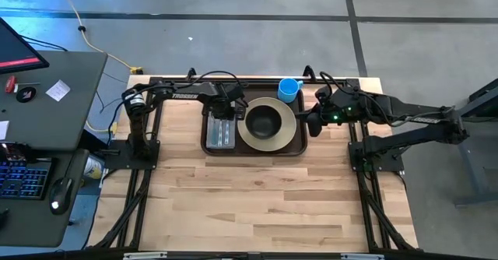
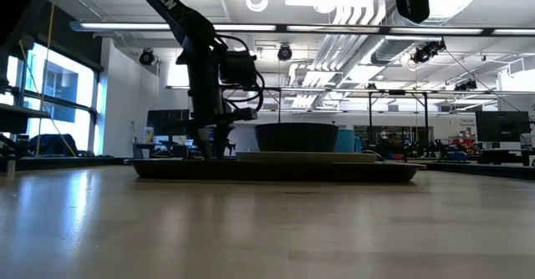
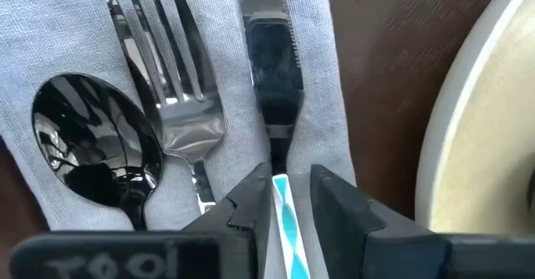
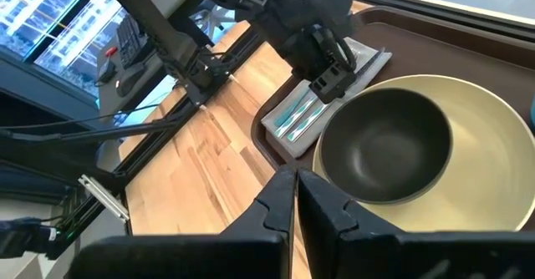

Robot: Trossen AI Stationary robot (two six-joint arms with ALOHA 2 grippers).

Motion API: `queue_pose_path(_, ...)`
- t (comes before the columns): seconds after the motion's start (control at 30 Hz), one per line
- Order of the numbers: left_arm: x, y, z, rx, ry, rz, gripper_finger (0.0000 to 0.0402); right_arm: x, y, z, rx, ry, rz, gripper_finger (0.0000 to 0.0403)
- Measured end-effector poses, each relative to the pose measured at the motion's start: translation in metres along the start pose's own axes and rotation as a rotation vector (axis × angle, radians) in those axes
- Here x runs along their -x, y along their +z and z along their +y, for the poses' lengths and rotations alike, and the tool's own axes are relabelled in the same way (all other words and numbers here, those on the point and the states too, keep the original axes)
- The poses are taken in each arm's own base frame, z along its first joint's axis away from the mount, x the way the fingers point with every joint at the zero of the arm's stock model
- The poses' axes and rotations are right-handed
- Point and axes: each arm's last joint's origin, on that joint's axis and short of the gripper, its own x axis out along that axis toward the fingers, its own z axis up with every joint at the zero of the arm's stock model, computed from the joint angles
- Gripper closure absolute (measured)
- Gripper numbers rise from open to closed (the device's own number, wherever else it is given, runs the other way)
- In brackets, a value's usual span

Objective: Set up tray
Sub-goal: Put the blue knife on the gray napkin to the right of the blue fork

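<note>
Your left gripper [image 3: 284, 208] is part open around the knife [image 3: 269, 58] handle, over the napkin [image 3: 330, 78] on the tray [image 1: 253, 149] at the table's far middle. Your right gripper [image 4: 294, 197] waits pinched together beside the plate [image 1: 288, 126].

knife [image 3: 269, 62] tip cropped, spoon [image 3: 96, 149] handle hidden

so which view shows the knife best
The left wrist view: the knife lies on the grey napkin beside the fork, its striped handle between the left gripper fingers. High and right wrist views show it tiny; the low view hides it.
</note>
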Motion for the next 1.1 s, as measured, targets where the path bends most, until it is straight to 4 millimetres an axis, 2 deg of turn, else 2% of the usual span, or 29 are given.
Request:
queue_pose_path(0.53,-0.0001,-0.0004,0.0005,0.000,0.005,0.004,0.0341,0.0002,0.0001,0.0003,0.009,0.003,0.002,0.0396)
queue_pose_path(1.1,-0.0001,-0.0045,0.0035,0.016,0.020,0.070,0.0339,0.0002,0.0000,0.0003,0.009,0.007,0.006,0.0396)
